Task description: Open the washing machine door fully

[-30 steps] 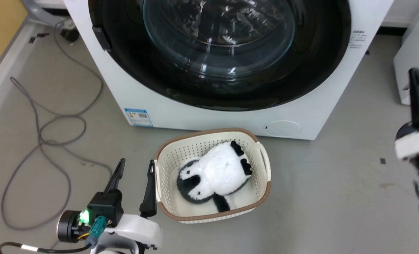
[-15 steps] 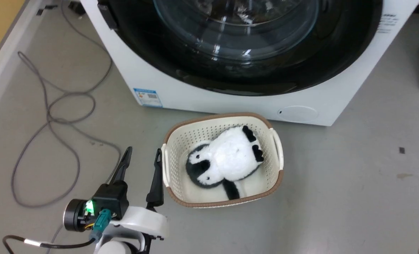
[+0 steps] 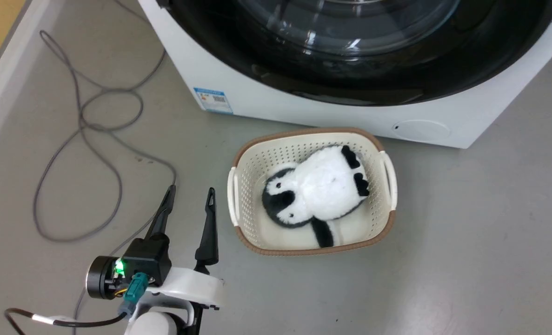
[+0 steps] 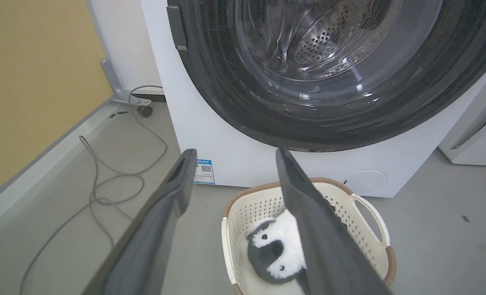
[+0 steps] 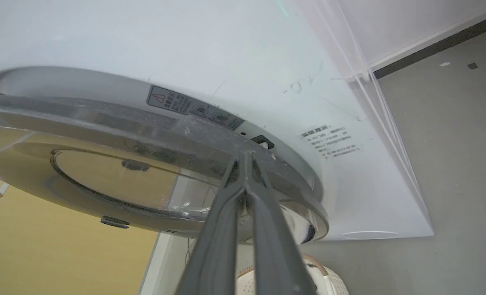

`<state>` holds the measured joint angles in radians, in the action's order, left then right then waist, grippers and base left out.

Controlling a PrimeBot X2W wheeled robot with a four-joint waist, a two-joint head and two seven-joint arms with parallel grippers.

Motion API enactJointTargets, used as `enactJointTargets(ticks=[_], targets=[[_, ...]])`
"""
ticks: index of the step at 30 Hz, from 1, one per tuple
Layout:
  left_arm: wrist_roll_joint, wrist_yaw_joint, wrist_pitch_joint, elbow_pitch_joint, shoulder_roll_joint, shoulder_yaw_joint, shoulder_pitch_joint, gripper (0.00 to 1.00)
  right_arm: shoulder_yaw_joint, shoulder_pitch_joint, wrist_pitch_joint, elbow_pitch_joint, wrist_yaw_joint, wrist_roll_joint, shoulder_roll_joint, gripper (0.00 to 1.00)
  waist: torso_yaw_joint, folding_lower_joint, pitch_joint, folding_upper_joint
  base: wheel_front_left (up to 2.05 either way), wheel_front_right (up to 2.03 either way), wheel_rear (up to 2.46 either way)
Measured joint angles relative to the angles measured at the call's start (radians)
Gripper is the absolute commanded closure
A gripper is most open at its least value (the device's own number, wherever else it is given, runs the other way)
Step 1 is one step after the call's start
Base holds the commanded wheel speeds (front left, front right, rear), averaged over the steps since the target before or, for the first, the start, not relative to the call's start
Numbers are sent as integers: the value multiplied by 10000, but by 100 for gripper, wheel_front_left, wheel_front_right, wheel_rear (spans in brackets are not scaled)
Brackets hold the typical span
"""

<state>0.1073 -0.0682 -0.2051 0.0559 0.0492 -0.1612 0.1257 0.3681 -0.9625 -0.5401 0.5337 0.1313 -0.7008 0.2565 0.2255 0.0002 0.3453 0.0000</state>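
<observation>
The washing machine door spans the top of the head view, its glossy black ring around a clear glass bowl. It looms above my left gripper in the left wrist view as the washing machine door. My left gripper hovers open and empty over the floor, left of the basket. In the right wrist view the door appears edge-on as a grey disc against the white machine front. My right gripper is shut, its tips touching the door's rim beside a small latch slot.
A cream basket with a brown rim sits on the floor before the machine, holding a black-and-white plush penguin. A grey cable loops over the floor at left. A yellow wall runs along the left side.
The head camera has moved, sliding the whole scene up and to the right. My right gripper, at the right edge a second ago, has left the head view. The left gripper stays open.
</observation>
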Motion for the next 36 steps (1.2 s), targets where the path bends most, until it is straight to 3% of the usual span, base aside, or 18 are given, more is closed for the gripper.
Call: enactJointTargets(ticks=[9,24,36], targets=[[94,-151,-192,21,0,-337,182,0,627,-1251,-892,736,0,-685,128,100,343,0,425,0,0,0,0],[284,-357,-508,100,0,-748,436,0,1730,-2936,-3033,1879,-17,-748,328,100,814,-1,1090,0,0,0,0],[270,-347,-512,297,0,-711,465,0,2182,-1779,-3754,1260,-15,-403,-276,100,622,-1,527,0,0,0,0]])
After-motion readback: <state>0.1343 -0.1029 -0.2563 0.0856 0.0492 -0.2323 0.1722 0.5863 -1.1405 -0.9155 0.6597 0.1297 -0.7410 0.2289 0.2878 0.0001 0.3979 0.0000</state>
